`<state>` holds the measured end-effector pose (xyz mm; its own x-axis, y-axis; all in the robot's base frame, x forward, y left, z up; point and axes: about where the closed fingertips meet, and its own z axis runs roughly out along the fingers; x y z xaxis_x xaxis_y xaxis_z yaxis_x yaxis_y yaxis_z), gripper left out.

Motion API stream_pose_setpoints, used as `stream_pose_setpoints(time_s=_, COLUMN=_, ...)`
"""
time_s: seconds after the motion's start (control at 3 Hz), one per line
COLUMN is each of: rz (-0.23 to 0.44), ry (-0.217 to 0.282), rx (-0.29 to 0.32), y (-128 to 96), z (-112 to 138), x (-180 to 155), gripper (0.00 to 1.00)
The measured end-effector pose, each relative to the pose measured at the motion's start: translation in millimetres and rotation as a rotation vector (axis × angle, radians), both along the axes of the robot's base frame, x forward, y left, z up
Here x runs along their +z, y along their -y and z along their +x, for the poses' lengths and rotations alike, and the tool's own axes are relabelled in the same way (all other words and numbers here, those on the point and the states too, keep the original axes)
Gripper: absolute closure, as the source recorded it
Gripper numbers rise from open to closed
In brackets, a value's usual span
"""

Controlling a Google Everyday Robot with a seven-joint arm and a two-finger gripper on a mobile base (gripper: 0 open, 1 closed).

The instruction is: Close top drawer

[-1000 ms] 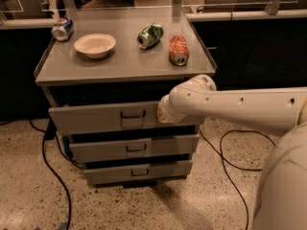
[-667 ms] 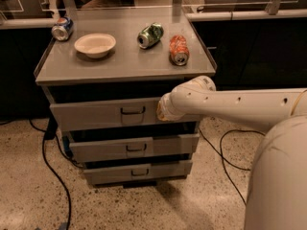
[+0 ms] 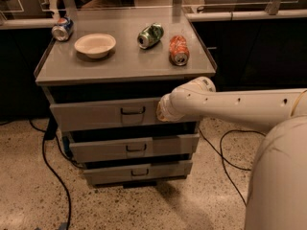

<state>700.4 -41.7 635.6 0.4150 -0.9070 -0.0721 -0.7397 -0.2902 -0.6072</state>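
Little has shifted since the earlier frames: the arm (image 3: 240,108) reaches in from the right as before, and the robot's pale body (image 3: 280,176) fills more of the lower right corner. The tool (image 3: 162,111) sits against the right end of the top drawer (image 3: 100,114), just beside its dark handle (image 3: 133,111); the wrist hides it, so I cannot tell whether it is spread or pressed together. This drawer stands slightly out under the grey surface (image 3: 124,63), with a dark gap above it. The middle drawer (image 3: 96,150) and bottom drawer (image 3: 163,169) stand out too. On the surface lie a white bowl (image 3: 95,44), a blue can (image 3: 62,28), a green can (image 3: 150,35) and an orange can (image 3: 179,50). Black cables (image 3: 53,176) trail across the speckled floor (image 3: 29,195).
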Motion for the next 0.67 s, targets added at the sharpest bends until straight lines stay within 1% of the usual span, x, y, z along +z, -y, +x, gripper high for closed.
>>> stream_pose_setpoints(time_s=0.33, rz=0.036, ry=-0.023, rx=0.005, y=-1.3, z=-5.3, x=-3.8, gripper=1.0)
stream_pose_setpoints(time_s=0.67, rz=0.037, ry=-0.024, rx=0.005, y=-1.4, z=-5.5, x=-3.8, gripper=0.81)
